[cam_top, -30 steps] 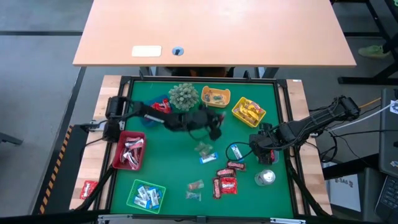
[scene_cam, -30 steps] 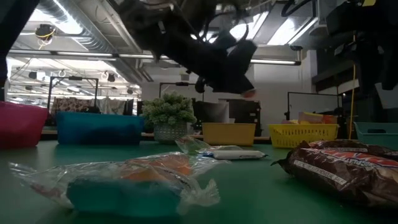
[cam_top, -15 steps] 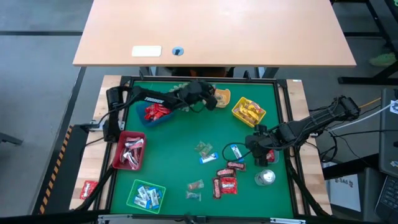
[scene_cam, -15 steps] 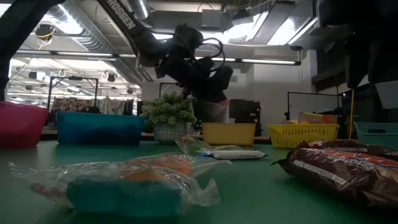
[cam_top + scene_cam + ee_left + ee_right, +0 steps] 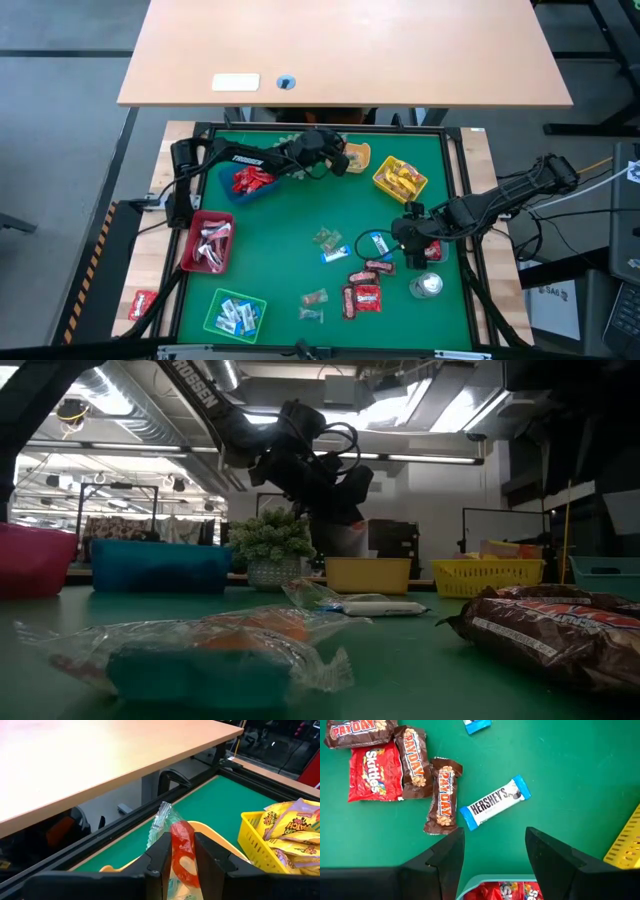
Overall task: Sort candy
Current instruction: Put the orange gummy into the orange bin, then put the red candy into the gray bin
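My left gripper (image 5: 182,862) (image 5: 346,162) is shut on a candy (image 5: 181,851), a red-orange ring in a clear wrapper, above the orange tray (image 5: 222,836) (image 5: 352,153) at the far edge. My right gripper (image 5: 494,851) (image 5: 408,243) hangs open above the mat at the right, with nothing between its fingers. A blue-white Hershey's bar (image 5: 495,802) (image 5: 378,243) lies on the mat just beyond its fingertips. Brown Payday bars (image 5: 443,795) and a red Skittles packet (image 5: 372,774) lie beside it. My left gripper pinches the wrapped ring candy at its middle (image 5: 179,845) between its two fingers. The fingers reach out nearly level, slanting slightly down, from the table's left. The clear wrapper end (image 5: 160,819) sticks out past the fingertips. The candy is lifted clear above the orange tray.
A yellow basket (image 5: 400,179) of yellow packets stands right of the orange tray. A blue tray (image 5: 250,182), a red tray (image 5: 207,244) and a green tray (image 5: 236,314) line the left side. The plant ball (image 5: 272,540) stands at the far edge. Loose sweets (image 5: 326,240) lie mid-table.
My left gripper has swung from above the middle of the mat toward the far edge with the candy in its hold. It now hangs over the orange tray and has kept still for the last half second.
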Robot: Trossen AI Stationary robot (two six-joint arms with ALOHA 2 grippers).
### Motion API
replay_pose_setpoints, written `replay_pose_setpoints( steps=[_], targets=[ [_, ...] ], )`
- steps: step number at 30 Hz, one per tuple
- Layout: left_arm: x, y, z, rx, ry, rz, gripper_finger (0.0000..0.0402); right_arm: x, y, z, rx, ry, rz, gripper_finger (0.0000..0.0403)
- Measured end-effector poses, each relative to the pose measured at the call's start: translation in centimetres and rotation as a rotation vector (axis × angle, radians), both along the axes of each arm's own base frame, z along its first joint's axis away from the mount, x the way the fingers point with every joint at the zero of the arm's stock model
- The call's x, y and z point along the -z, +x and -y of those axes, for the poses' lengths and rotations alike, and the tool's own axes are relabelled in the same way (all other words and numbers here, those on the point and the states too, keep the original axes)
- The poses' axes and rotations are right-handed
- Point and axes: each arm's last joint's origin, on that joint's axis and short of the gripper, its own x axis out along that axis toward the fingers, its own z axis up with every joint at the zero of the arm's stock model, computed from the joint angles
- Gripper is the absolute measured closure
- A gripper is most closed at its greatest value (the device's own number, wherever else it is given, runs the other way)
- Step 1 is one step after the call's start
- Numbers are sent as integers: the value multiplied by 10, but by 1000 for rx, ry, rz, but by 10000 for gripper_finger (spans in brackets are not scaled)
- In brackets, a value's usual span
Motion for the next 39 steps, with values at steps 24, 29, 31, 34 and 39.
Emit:
replay_pose_setpoints(
  steps=[24, 29, 31, 34, 39],
  targets=[
    [-7, 14, 33, 143, 40, 50, 242, -6, 11, -9, -137, 150, 95, 194],
    [-8, 19, 49, 214, 130, -3, 242, -13, 18, -16, -237, 262, 186, 194],
    [-8, 21, 57, 239, 146, -14, 243, -15, 21, -18, -255, 282, 221, 194],
    [-8, 24, 68, 269, 161, -21, 243, -17, 22, -21, -267, 292, 250, 194],
    [-8, 27, 84, 307, 164, -20, 243, -20, 17, -37, -335, 316, 284, 194]
  ],
)
